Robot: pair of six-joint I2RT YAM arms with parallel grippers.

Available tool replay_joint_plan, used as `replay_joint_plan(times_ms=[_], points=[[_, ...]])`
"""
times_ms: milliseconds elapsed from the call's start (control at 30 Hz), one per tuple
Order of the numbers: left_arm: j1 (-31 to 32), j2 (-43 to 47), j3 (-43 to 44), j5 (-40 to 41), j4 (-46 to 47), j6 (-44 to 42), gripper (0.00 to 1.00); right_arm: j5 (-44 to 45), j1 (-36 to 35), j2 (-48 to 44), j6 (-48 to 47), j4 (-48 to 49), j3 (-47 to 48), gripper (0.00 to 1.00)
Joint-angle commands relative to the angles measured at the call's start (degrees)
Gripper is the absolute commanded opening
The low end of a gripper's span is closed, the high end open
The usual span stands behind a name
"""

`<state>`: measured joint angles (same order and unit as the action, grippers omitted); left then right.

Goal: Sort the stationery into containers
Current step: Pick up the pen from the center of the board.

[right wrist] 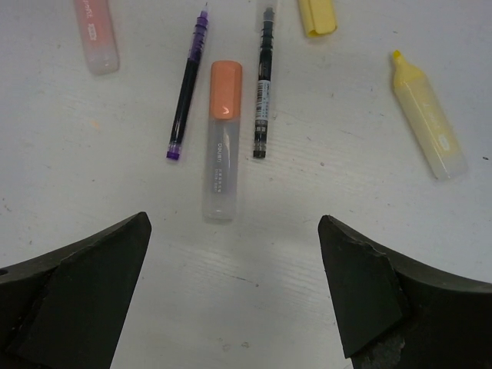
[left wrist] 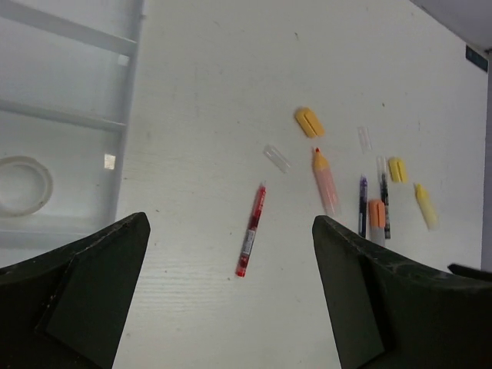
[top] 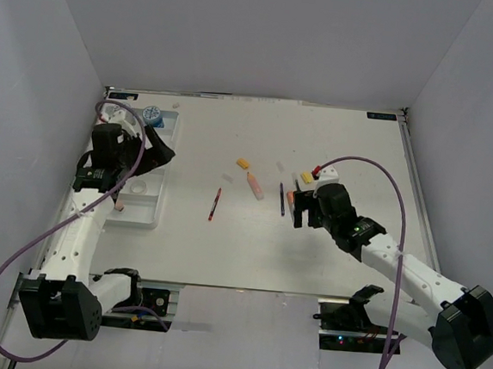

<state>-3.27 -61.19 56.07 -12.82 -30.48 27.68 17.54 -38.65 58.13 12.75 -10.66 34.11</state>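
The left gripper (left wrist: 231,223) hangs wide and empty at the white tray (left wrist: 127,146), where a clear tape roll (left wrist: 23,184) lies. Well right of the tray, the right gripper (right wrist: 234,223), also wide, frames the orange-capped highlighter (right wrist: 223,146), probably to grasp it.

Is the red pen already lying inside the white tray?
No, the red pen lies on the table, outside the white tray and apart from its wall.

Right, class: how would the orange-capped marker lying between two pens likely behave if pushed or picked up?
The marker looks like hard plastic, so probably stiff and light. Its smooth clear barrel may be slippery to grip. With the purple pen and black pen close on either side, a sideways push would likely knock one.
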Motion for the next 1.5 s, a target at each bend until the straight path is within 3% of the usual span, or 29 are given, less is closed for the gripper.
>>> replay_joint_plan(times_ms=[0, 133, 233, 433, 500, 833, 1000, 1133, 1167, 1233, 1467], points=[[5.3, 0.4, -3.6, -5.2, 9.4, -4.9, 0.98, -3.3, 1.5, 3.1, 1.7, -0.2, 3.4, 0.96], [12.4, -1.6, -7.5, -6.3, 17.5, -6.3, 0.98, -3.5, 1.7, 9.1, 1.4, -0.3, 4.6, 0.99], [15.3, -3.7, -9.2, -4.4, 20.4, -7.9, 0.98, -3.8, 1.7, 12.0, 1.6, -0.2, 5.0, 0.9], [15.2, -3.4, -10.3, -2.7, 19.1, -9.8, 0.98, -3.9, 1.7, 17.1, 2.4, 3.3, 3.8, 0.75], [15.2, -3.0, -10.6, -2.6, 18.4, -9.8, 0.98, -3.9, 1.7, 19.0, 2.2, 4.0, 3.7, 0.64], [15.3, -3.9, -11.0, -3.8, 18.2, -8.8, 0.98, -4.4, 1.7, 26.1, 0.0, 7.0, 5.1, 0.6], [15.2, -4.1, -11.1, -3.8, 18.1, -8.7, 0.98, -4.8, 1.7, 28.5, -0.2, 8.1, 5.2, 0.51], [15.3, -4.2, -11.2, -4.0, 18.1, -8.8, 0.98, -4.8, 1.7, 28.2, -0.2, 7.8, 4.8, 0.4], [15.2, -4.2, -11.2, -4.1, 18.2, -8.7, 0.98, -4.5, 1.7, 27.7, 0.3, 7.6, 4.3, 0.31], [15.3, -4.2, -11.2, -4.9, 18.2, -8.0, 0.98, -4.2, 1.4, 25.5, 0.8, 7.1, 3.6, 0.25], [15.4, -4.0, -11.2, -11.0, 18.8, -0.4, 0.98, -0.8, -2.7, 16.0, 1.6, 1.6, 3.9, 0.2]])
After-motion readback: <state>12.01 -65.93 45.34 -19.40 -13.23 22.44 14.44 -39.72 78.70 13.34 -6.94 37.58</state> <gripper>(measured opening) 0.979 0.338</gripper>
